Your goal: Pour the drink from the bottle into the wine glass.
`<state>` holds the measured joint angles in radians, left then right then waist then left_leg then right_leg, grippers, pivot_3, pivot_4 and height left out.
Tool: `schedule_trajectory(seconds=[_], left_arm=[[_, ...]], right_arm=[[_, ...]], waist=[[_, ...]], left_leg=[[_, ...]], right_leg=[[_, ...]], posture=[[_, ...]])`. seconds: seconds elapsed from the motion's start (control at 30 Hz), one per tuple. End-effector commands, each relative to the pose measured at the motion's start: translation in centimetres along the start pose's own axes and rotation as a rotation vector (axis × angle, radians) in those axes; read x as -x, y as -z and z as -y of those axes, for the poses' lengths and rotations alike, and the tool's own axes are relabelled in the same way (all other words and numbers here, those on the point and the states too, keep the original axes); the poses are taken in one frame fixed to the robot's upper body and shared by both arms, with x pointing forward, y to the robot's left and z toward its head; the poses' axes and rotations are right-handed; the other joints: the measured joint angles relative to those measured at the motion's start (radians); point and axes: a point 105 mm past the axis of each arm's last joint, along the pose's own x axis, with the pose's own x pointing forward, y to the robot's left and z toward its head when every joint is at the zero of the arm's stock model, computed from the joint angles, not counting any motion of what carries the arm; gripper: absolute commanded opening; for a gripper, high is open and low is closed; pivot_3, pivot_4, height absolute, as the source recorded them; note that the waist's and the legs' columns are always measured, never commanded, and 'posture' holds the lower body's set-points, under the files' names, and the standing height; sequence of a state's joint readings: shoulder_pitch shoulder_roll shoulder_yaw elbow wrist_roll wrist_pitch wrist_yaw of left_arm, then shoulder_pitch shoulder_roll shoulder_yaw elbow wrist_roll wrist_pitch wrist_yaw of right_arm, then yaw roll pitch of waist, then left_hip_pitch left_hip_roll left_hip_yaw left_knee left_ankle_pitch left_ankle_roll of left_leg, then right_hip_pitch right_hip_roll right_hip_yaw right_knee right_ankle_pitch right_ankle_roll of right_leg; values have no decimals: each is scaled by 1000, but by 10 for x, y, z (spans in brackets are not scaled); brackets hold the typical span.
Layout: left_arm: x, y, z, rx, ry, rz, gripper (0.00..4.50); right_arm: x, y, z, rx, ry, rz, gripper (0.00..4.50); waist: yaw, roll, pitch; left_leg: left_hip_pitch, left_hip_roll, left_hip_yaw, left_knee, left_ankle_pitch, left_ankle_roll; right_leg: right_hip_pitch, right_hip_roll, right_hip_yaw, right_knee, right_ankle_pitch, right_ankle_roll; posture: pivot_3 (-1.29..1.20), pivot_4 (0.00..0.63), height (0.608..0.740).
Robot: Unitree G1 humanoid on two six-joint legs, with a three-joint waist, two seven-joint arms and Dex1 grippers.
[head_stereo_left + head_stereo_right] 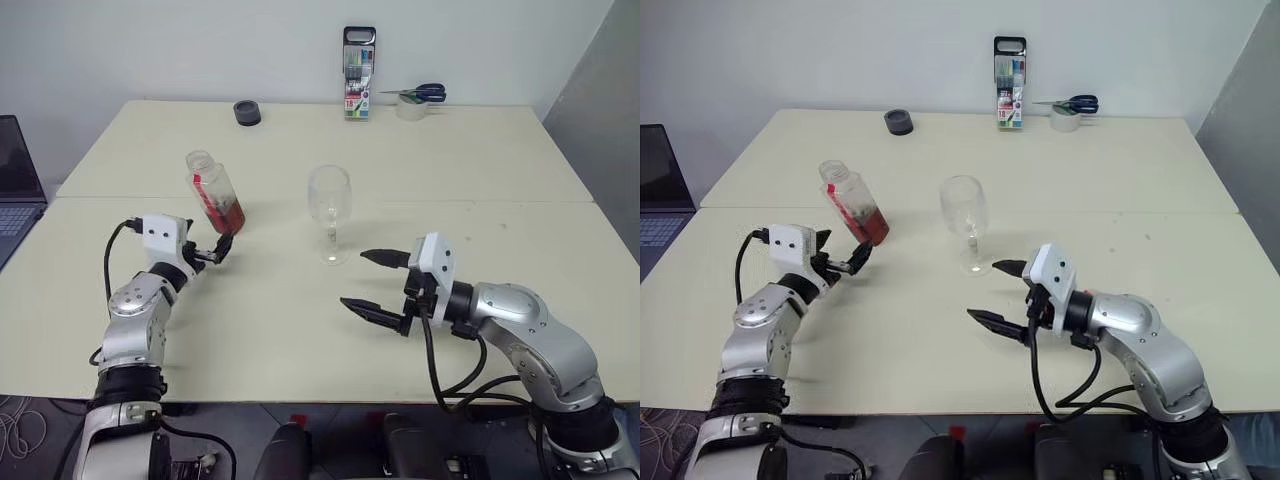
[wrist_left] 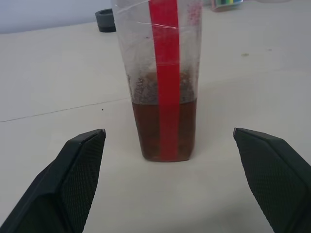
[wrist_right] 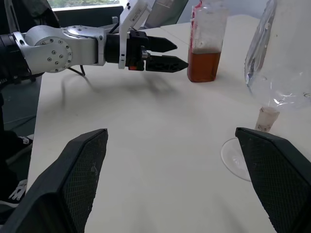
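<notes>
The bottle [image 1: 214, 192] stands uncapped on the table's left half, its red label strip facing my left gripper. The reddish-brown drink [image 2: 146, 127] fills about its lower third. My left gripper [image 1: 222, 247] is level just in front of the bottle's base and open. The bottle sits centred ahead of its two fingers [image 2: 80, 167], with wide gaps on both sides and no contact. The empty wine glass [image 1: 330, 205] stands upright mid-table, to the right of the bottle. My right gripper [image 1: 355, 279] hovers open in front of the glass's foot [image 3: 238, 155], pointing left, holding nothing.
A tall marker case [image 1: 359, 72] stands at the table's far edge, with scissors on a tape roll [image 1: 417, 99] beside it. A dark round cap [image 1: 247, 112] lies at the far left. A laptop [image 1: 17, 185] sits off the table's left edge.
</notes>
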<state>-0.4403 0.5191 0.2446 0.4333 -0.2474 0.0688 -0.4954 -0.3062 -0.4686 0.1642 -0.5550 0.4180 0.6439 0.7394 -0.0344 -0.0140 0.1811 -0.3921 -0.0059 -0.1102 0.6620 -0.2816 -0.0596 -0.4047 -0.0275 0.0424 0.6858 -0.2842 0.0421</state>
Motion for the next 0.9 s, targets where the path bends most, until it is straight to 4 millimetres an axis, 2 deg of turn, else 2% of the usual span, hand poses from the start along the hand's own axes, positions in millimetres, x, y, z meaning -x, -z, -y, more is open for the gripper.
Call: schedule_trajectory(seconds=[0.03, 0.63, 0.9], left_arm=[[-6, -20, -8, -39, 0, 57, 4500], [-31, -31, -7, -66, 74, 45, 4500], [-40, -36, -10, -51, 70, 45, 4500]], right_arm=[[-1, -15, -6, 50, -29, 40, 4486], [-4, -22, -4, 67, -27, 55, 4486], [-8, -38, -2, 33, -39, 132, 4486]], waist=[[0, 0, 0], [0, 0, 0], [-1, 0, 0]], left_leg=[[0, 0, 0, 0, 0, 0], [0, 0, 0, 0, 0, 0], [0, 0, 0, 0, 0, 0]], right_leg=[[0, 0, 0, 0, 0, 0], [0, 0, 0, 0, 0, 0], [0, 0, -1, 1, 0, 0]], posture=[[0, 150, 740], [0, 150, 740], [0, 150, 740]])
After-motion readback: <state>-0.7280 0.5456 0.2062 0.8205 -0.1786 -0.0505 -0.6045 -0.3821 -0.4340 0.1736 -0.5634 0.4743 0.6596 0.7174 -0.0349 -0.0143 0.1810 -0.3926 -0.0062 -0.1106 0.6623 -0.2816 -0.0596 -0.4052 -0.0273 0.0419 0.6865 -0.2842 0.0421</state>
